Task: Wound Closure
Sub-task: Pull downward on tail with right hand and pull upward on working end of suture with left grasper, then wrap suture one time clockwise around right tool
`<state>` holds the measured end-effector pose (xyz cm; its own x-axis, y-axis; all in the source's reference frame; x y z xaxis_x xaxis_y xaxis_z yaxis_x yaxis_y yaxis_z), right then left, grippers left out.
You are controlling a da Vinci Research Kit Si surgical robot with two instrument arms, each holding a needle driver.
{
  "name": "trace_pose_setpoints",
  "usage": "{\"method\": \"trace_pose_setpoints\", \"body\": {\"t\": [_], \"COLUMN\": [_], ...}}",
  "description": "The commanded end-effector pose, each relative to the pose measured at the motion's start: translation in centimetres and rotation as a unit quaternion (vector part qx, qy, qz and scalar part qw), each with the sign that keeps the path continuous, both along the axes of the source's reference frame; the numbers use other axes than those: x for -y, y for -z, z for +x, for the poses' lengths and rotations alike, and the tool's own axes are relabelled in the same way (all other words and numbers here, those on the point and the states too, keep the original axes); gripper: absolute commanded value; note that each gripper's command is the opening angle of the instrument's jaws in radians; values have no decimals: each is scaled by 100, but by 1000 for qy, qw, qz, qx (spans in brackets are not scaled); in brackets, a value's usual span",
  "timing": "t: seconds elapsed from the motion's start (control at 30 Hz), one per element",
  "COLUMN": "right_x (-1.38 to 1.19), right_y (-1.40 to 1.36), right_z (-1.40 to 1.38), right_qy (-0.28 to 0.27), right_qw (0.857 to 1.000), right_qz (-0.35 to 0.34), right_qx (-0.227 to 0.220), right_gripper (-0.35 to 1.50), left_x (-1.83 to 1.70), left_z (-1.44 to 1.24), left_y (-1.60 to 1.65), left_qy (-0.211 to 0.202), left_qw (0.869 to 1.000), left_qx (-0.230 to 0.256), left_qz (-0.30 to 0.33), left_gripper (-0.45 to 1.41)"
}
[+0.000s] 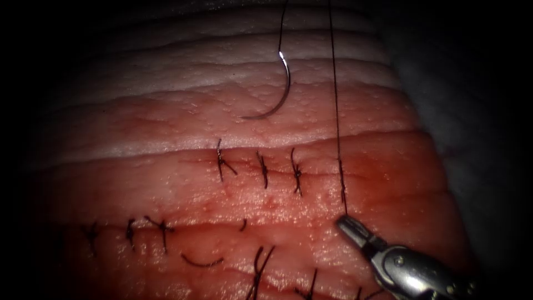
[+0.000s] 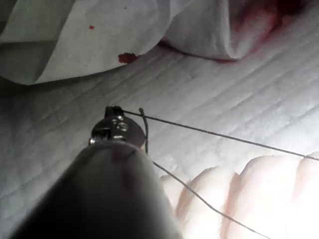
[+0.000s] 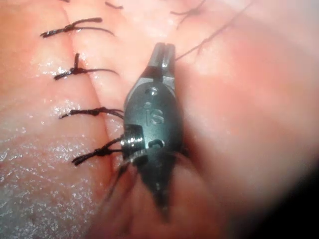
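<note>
glossy wet tissue (image 1: 166,183), shiny metal needle (image 1: 280,97) and right claw (image 1: 348,226)

The needle (image 1: 276,93) lies free on the tissue (image 1: 166,128), behind the cut (image 1: 277,161) and held by neither tool. Thread (image 1: 335,100) runs from the cut's right end toward the back. The right claw (image 1: 348,226) sits in front of that end, apparently closed on the thread's end. The left claw (image 2: 115,122), beyond the tissue over a cloth (image 2: 89,45), grips the thread.
</note>
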<state>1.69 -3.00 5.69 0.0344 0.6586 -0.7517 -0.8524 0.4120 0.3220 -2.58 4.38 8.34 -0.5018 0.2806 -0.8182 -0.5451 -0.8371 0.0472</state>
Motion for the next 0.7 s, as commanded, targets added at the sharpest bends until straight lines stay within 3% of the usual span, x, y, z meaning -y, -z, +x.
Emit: {"method": "trace_pose_setpoints", "body": {"t": [0.03, 0.47, 0.7], "right_x": [9, 20, 7], "right_y": [-7, -7, -4], "right_z": [8, 14, 9], "right_qy": [5, 12, 34], "right_qw": [1000, 1000, 999], "right_qz": [2, 23, -7], "right_qx": [4, -6, -9], "right_gripper": [-35, -35, -35], "left_x": [-10, -9, 22], "left_z": [-6, -1, 7], "left_y": [-4, -19, -11], "left_qy": [2, -12, -41], "left_qw": [1000, 1000, 999], "left_qx": [1, 2, 1], "left_qz": [-5, -14, 17], "left_gripper": [-45, -45, -45]}}
